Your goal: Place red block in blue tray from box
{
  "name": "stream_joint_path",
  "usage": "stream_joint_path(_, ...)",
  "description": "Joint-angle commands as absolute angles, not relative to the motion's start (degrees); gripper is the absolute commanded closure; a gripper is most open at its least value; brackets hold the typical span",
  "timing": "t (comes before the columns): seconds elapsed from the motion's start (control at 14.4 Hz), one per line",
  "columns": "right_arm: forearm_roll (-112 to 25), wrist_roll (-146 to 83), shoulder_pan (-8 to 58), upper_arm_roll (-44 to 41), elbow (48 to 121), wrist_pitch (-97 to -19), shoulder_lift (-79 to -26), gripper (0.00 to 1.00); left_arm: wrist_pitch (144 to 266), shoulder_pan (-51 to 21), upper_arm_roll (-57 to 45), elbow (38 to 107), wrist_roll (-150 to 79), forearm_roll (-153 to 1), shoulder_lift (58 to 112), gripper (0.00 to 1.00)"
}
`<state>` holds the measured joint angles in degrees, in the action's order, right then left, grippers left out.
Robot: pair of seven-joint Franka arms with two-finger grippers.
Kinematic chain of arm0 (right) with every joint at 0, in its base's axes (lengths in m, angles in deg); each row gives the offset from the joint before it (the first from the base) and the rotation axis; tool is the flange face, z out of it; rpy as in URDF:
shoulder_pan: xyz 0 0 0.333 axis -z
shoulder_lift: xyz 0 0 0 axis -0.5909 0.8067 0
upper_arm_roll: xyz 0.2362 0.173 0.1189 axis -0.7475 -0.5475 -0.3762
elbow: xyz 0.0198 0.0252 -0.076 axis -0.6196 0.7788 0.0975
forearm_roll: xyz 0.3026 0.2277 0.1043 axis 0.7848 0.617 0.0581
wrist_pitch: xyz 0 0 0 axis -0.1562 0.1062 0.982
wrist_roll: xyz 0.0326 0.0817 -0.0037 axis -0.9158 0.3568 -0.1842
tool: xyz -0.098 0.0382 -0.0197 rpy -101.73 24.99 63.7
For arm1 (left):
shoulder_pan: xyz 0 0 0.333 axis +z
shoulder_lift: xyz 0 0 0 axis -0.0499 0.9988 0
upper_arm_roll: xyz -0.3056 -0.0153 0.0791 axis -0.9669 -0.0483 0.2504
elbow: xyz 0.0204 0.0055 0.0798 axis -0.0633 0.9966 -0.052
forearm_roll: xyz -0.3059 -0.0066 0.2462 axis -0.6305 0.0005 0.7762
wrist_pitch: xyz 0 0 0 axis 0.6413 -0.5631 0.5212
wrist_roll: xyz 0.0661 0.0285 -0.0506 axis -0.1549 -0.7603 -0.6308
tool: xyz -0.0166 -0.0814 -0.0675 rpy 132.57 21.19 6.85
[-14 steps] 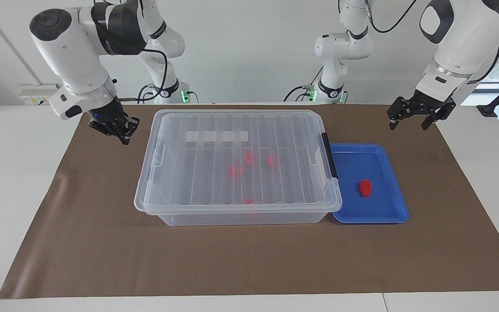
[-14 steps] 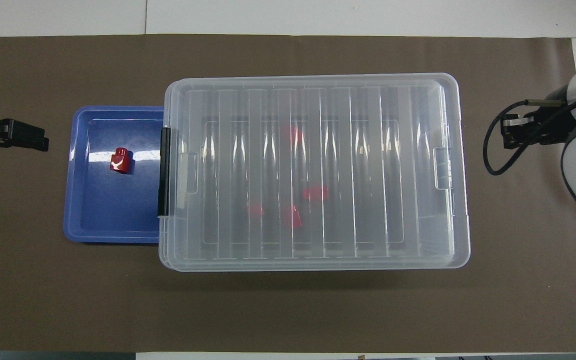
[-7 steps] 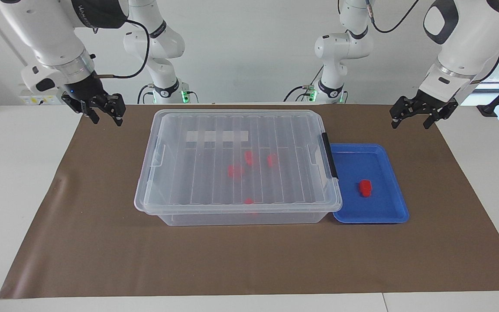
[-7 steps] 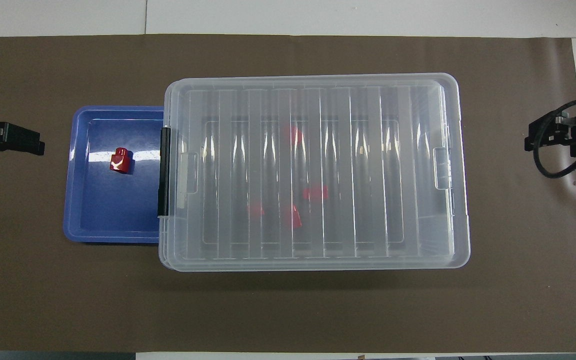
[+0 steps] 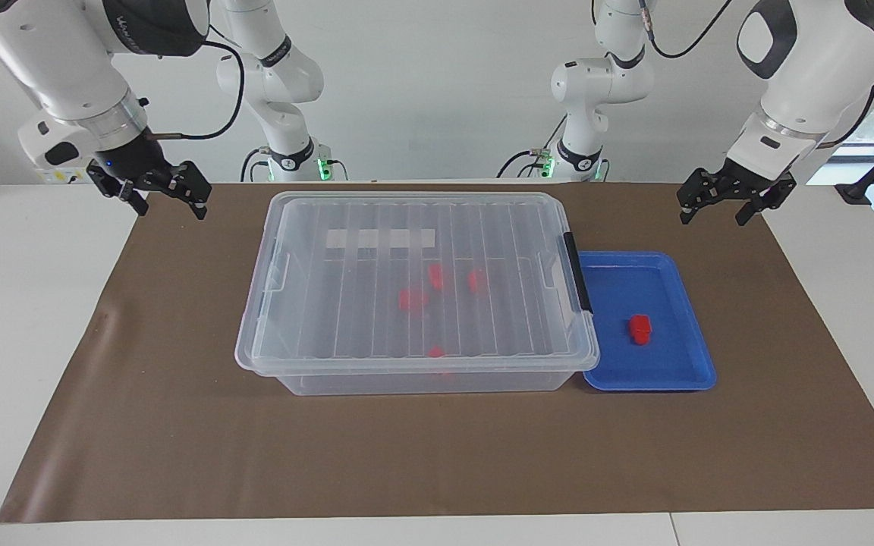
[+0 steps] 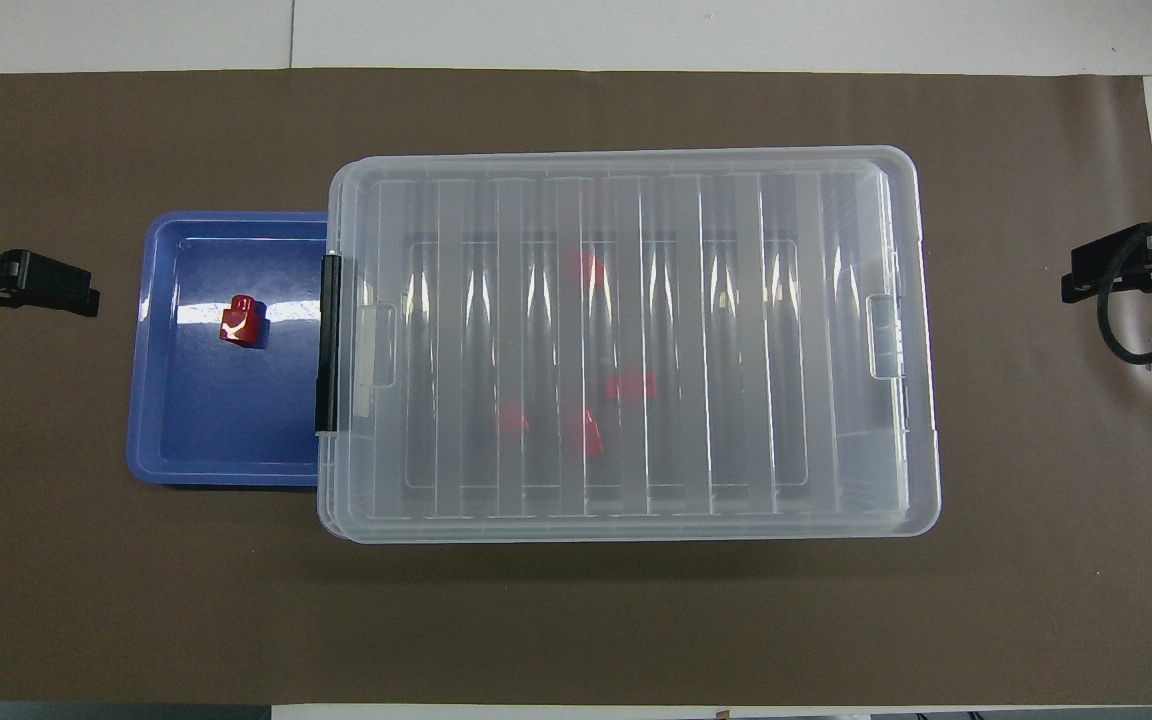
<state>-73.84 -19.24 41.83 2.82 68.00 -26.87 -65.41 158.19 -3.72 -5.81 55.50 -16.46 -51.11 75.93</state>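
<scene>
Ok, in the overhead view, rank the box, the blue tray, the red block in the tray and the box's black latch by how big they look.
1. box
2. blue tray
3. black latch, long but thin
4. red block; shorter and squatter than the latch, so their order is unsure.

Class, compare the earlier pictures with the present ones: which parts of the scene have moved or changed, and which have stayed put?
The right gripper rose from beside the box, swung out toward its own end of the table, and its fingers opened; it holds nothing. The left gripper hardly moved and stays open. The box, blue tray and red block in it stayed put.
</scene>
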Motion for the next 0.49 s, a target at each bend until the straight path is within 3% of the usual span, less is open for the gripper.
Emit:
stream_joint_path(0.0,-73.6,-20.4,42.2,2.3,69.3,-27.8,-66.4,0.0,158.0,-3.3,-6.2,58.5,-15.6,-52.0,73.4,0.0)
stream_joint_path(0.42,-73.3,-20.7,42.2,2.2,69.2,-27.9,-66.4,0.0,161.8,-3.8,-6.2,59.0,-15.6,-52.0,73.4,0.0)
